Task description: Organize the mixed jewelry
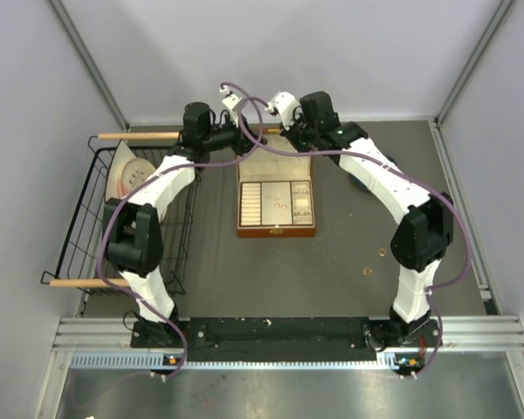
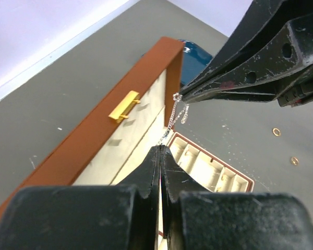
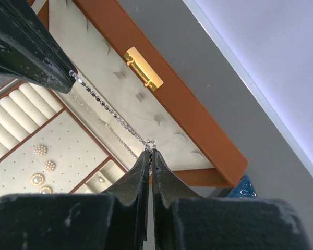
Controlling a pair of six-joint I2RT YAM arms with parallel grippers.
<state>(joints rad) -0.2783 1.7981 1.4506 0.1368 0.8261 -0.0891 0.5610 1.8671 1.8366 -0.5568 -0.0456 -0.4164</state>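
L gripper is clamped shut on one end of the chain, and R gripper is pinched shut on the other end. So the chain's strung between the two tips, up in the air in front of the box's raised lid. Short loose tail dangles off it close to the R tip. Both rings are out on the table, well apart from the box on the R side, not sorted yet.

What could go wrong imo:
- Chain looks fairly straight already. If either arm pulls away it could snap, or slip out of a pinch. Each tip only has a link or so, tbh.
- Drop one end and the whole thing swings and piles up wherever, prob not in the compartment you want.
- Loose tail could snag on the lid edge or the clasp if the arms drift toward the lining.
- Bumping the lid could push it shut, or shove the box.

Room-wise it's tight back there. Both wrists are crowded nose to nose near the lid, w/ the back wall close behind. Below them the tray is open, but some studs already sit in it. Basket hems in the L arm, whereas the R side and the front of the table have more free space.
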